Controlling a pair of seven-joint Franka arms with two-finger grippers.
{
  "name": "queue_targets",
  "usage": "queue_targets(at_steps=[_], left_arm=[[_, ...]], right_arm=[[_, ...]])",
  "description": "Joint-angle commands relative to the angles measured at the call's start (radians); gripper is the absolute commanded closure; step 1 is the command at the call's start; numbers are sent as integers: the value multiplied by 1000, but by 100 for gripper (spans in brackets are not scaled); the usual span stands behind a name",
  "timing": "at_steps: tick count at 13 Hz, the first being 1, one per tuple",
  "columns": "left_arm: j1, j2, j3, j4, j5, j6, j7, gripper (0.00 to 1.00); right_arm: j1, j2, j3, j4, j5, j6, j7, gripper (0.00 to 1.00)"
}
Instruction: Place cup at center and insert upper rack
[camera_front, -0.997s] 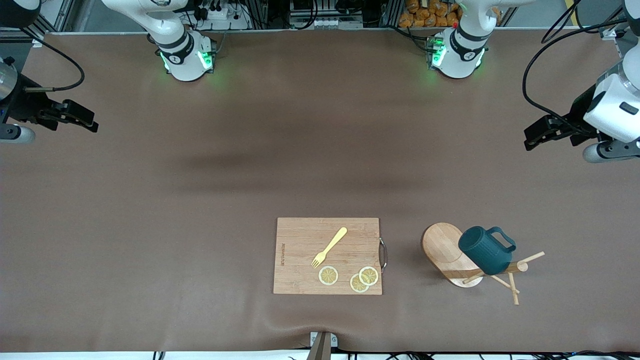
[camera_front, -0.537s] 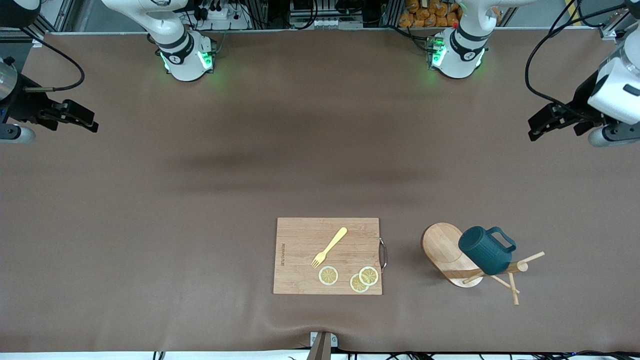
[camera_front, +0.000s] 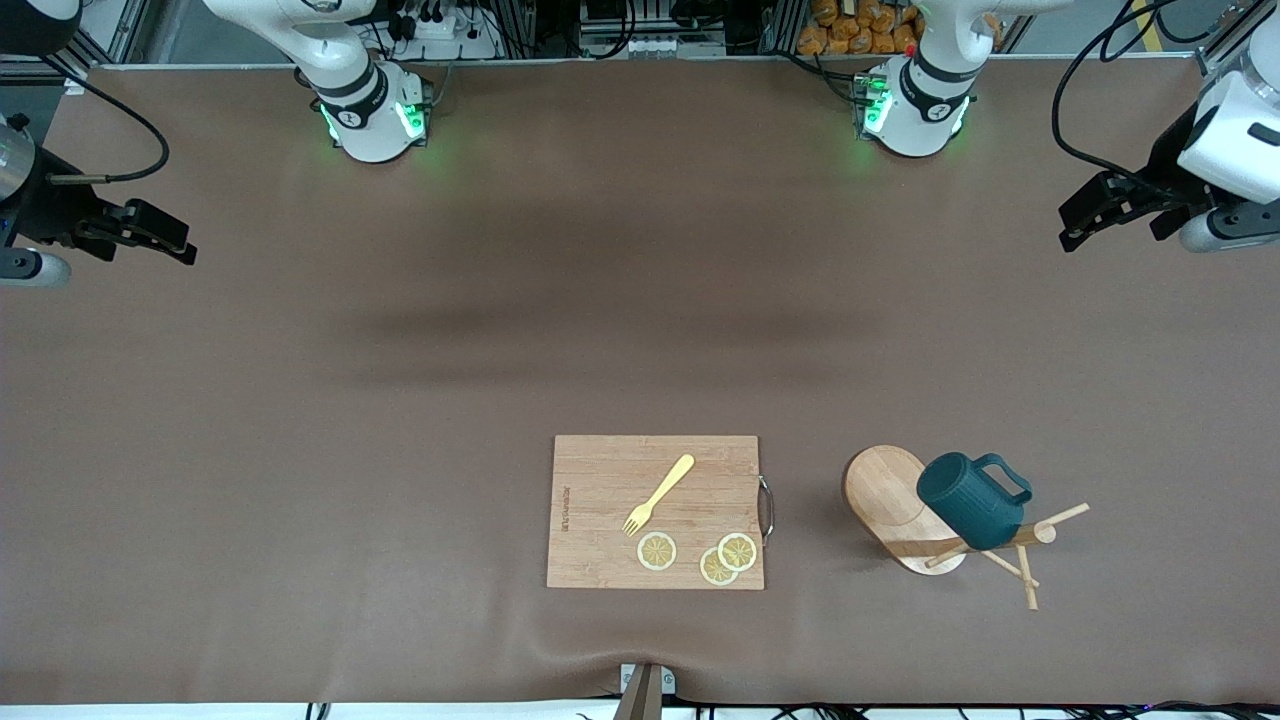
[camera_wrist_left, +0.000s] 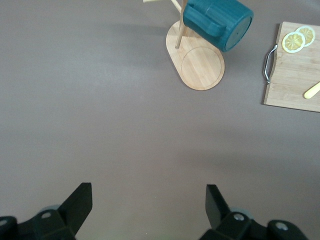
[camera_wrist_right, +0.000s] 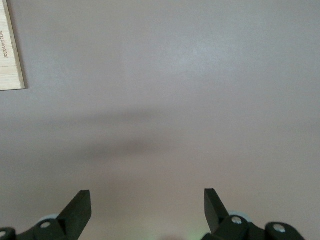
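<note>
Brown mat covers table (camera_front: 400, 400); wiring racks along the robots' edge. Cup (camera_front: 970, 512) hangs on upper rack (camera_front: 1010, 545), near front camera, toward left arm's end, beside cutting board (camera_front: 655, 512). Cup looks rigid, glazed, likely slippery & breakable; take by rim wall or handle. Rack light, tippy; take post. Left gripper (camera_wrist_left: 148, 210) over bare mat, fingers apart. Right gripper (camera_wrist_right: 147, 210) waits over mat at right arm's end, fingers apart.

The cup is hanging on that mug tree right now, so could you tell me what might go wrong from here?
1. The cup hangs tilted on the mug tree; lifting it could snag a peg and tip the tree.
2. The open left gripper is away from both, over the left arm's end of the table, so a long reach is needed.
</note>
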Motion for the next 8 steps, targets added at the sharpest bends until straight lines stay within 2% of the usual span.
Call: queue_targets(at_steps=[1,8], left_arm=[[-13,-20,15,-10,9,19,0,0],[-30,-6,23,-12,9,16,1,0]], right_arm=[[-4,-12,4,-6,-3,-5,-8,0],[-4,-12,4,-6,-3,-3,-8,0]])
